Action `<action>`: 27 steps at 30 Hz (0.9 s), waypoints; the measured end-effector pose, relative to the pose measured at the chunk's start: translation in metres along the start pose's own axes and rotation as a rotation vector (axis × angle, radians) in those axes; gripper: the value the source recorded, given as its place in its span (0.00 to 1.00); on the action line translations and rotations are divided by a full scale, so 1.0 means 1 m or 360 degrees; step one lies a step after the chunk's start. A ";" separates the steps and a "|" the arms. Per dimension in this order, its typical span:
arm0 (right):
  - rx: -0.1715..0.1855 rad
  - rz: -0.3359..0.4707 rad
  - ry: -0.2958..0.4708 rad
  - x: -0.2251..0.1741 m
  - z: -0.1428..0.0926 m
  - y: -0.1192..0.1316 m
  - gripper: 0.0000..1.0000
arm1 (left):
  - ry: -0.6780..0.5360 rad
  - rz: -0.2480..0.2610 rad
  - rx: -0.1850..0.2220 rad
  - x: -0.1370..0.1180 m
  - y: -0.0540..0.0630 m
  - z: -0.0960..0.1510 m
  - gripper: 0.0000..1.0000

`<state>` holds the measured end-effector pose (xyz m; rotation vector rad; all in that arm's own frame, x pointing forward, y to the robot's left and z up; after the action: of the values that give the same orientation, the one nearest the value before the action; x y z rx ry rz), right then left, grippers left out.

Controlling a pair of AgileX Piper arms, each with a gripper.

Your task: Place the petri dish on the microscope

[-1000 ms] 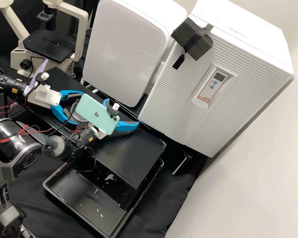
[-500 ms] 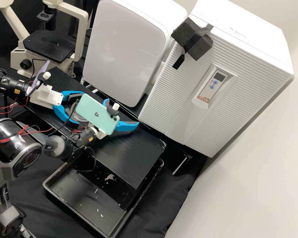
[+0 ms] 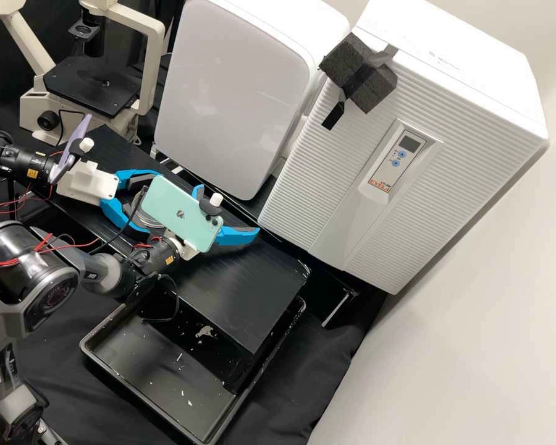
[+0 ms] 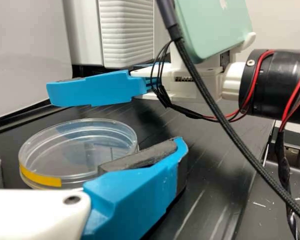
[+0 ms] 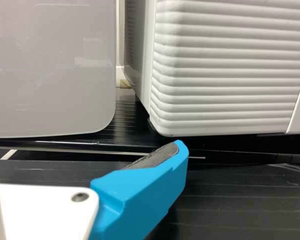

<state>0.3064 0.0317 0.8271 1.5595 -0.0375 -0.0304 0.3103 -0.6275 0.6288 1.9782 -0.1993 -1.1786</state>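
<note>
The petri dish (image 4: 80,150) lies flat on the black desk (image 3: 247,290), clear-walled, with a strip of yellow tape (image 4: 45,177) along part of its side. The left hand (image 3: 147,201) has its 2 blue fingers spread wide around the dish, and it is hard to tell whether the grey pads touch it. The right hand (image 3: 227,210) is also wide open, with nothing between its 2 fingers; it hangs just beside the left hand, over the desk and close to the big white appliances. A green phone (image 3: 182,215) is clamped on the right arm and covers part of the dish in the high view, while a purple phone (image 3: 74,147) stands tilted on the left arm. The microscope (image 3: 147,68) stands behind the left arm, well apart from the dish, its flat black stage (image 3: 89,86) bare. A smooth-fronted white cabinet (image 3: 235,93) stands next to a ribbed white unit (image 3: 475,123) with a small control panel (image 3: 396,161) and a dark foam block (image 3: 358,71) taped on. A black tray (image 3: 111,371) with pale flecks inside sits partly under the desk's near edge.
</note>
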 end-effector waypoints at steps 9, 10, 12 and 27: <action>0.0000 0.0000 0.0000 0.000 0.000 0.000 1.00 | -0.0026 0.0008 0.0006 -0.001 -0.002 0.002 0.00; 0.0000 0.0000 0.0000 0.000 0.000 0.000 1.00 | -0.0033 0.0008 0.0012 -0.001 -0.002 0.002 0.00; 0.0000 0.0000 0.0000 0.000 0.000 0.000 1.00 | -0.0036 0.0014 0.0011 -0.001 -0.001 0.002 0.00; 0.0000 0.0000 0.0000 0.000 0.000 0.000 1.00 | -0.0069 0.0011 0.0047 -0.002 -0.001 0.003 0.00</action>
<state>0.3064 0.0317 0.8271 1.5595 -0.0375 -0.0304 0.3069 -0.6270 0.6287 1.9771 -0.2468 -1.2210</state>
